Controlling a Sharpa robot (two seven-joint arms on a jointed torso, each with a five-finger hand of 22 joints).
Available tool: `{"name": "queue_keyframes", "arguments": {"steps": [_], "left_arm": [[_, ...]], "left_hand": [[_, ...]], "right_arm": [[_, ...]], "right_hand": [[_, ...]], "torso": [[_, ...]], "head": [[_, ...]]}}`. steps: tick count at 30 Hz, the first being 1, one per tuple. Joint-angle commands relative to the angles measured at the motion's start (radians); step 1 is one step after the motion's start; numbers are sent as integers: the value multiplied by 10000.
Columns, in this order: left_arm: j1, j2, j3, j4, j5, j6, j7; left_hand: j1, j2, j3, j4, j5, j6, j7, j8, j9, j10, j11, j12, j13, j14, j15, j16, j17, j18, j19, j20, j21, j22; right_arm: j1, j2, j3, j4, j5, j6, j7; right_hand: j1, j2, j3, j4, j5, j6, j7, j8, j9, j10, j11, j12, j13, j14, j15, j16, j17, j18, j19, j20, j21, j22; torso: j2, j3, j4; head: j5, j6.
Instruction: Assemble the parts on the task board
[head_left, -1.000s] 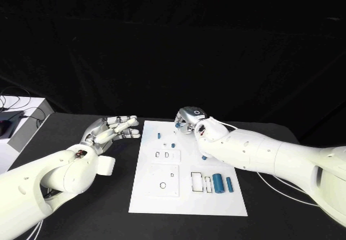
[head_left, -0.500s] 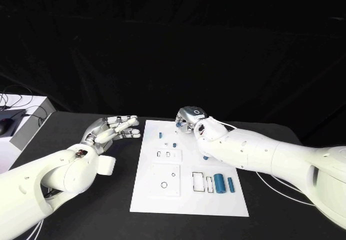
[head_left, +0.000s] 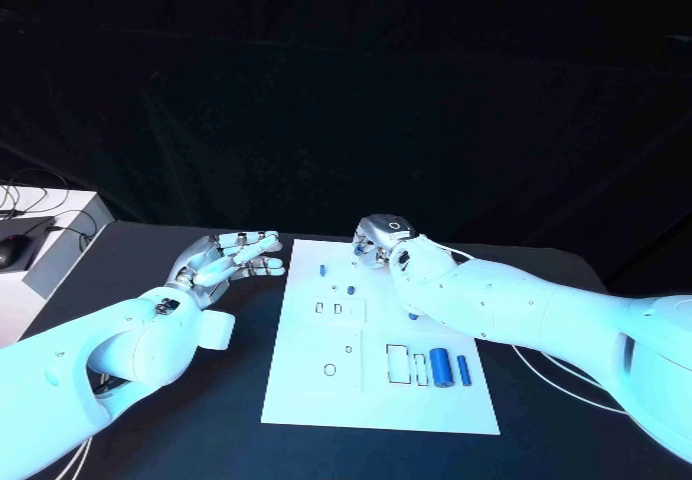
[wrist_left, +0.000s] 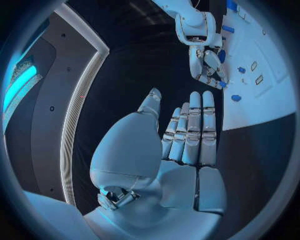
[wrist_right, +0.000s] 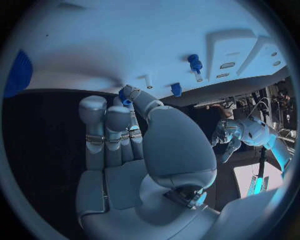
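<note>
The left hand (head_left: 228, 258) hovers over the black table (head_left: 130, 270), just beside the left edge of the task board (head_left: 325, 395); its fingers lie straight and side by side with the thumb apart, and nothing is in its grasp. The white board stretches away to that hand's right, and close to its fingertips a small blue peg (head_left: 319, 270) stands in the board's far-left corner region, apart from the hand. Further down the board sits one small raised block (head_left: 338, 309) with two slots, then a round hole (head_left: 329, 369) in a square plate. Past these, rectangular recesses (head_left: 395, 362) are cut into the board, and beside them lie two blue cylinders (head_left: 441, 367), a thick one and a thinner one (head_left: 463, 369), side by side. At the board's far end the right hand (head_left: 379, 238) is over the board's top edge, fingers curled downward; the right wrist view shows a small blue part (wrist_right: 125, 100) pinched between its thumb and fingertips, close to two other blue pegs (wrist_right: 195, 64) standing in the board.
</note>
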Motion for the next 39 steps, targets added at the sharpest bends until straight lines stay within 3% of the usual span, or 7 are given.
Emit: {"name": "queue_keyframes", "arguments": {"steps": [1,6,11,16,22,29,39], "left_arm": [[10,18,10,8,-5,108,20],[10,15,10,5,-5,109,12],[10,8,10,1,-5,108,2],[10,1,10,-15,-5,109,-9],[11,-17,10,-30,-5,104,-13],[11,-47,10,-51,-5,98,-13],[9,-97,10,-109,-4,99,8]], "left_hand": [[40,-12,34,9,-26,-70,-9,-17,-11,-66,1,40,-5,-57,11,32,-9,-25,-63,22,69,-10],[40,-12,34,9,-26,-70,-9,-17,-11,-66,1,40,-5,-57,11,32,-9,-25,-63,22,69,-10],[44,-21,33,11,-25,-109,-7,-17,-12,-88,6,42,-5,-67,15,32,-16,-24,-71,27,78,-36],[44,-21,33,11,-25,-109,-7,-17,-12,-88,6,42,-5,-67,15,32,-16,-24,-71,27,78,-36],[44,-24,36,16,-29,-171,-1,-21,-15,-111,12,42,-5,-75,19,29,-20,-24,-79,32,78,-49],[46,-37,37,17,-29,-188,-3,-19,-14,-128,16,42,-5,-75,22,31,-22,-22,-81,35,82,-61],[46,-37,37,17,-29,-188,-3,-19,-14,-128,16,42,-5,-75,22,31,-22,-22,-81,35,82,-61]], "right_arm": [[-30,53,-6,-40,-128,230,150],[-34,103,-7,-135,-20,89,227],[-34,136,-8,-205,186,-123,408],[-34,126,-10,-187,347,-300,580],[-33,10,-11,-63,471,-467,692],[-27,-404,-10,451,635,-818,822],[341,-1842,45,2072,1975,-1127,1148]], "right_hand": [[15,302,58,30,-28,35,16,2,205,264,-158,38,25,-42,-14,-1,-7,148,549,-3,-86,451],[-67,211,23,105,-174,-293,133,-27,104,-143,-22,35,15,-61,77,-47,-10,188,536,57,-280,438],[-295,-264,-231,323,-444,-1117,357,-43,-92,-1194,297,38,4,-155,276,-315,-140,451,394,217,-1679,32],[313,-474,-1662,707,-502,-1741,309,-34,-85,-2432,531,65,8,-58,452,-506,-285,738,517,473,-2302,-370],[843,-802,-2070,1378,-478,-2271,268,-39,-108,-3359,660,25,-25,-62,533,-657,-420,937,506,587,-2989,-772],[1035,-888,-2127,1700,-475,-2240,375,-42,-108,-3073,638,32,-15,-48,520,-662,-444,941,506,581,-2951,-906],[659,-625,-1529,1195,-81,-1594,443,-31,-106,-658,186,18,18,-3,228,-527,-371,655,524,303,-2220,-701]], "torso": [[10,-1,-2],[13,-5,0],[18,-9,1],[25,-4,1],[25,-3,-14],[28,8,-22],[26,76,-166]], "head": [[14,-7],[13,-4],[14,2],[33,9],[39,2],[23,25],[-12,124]]}}
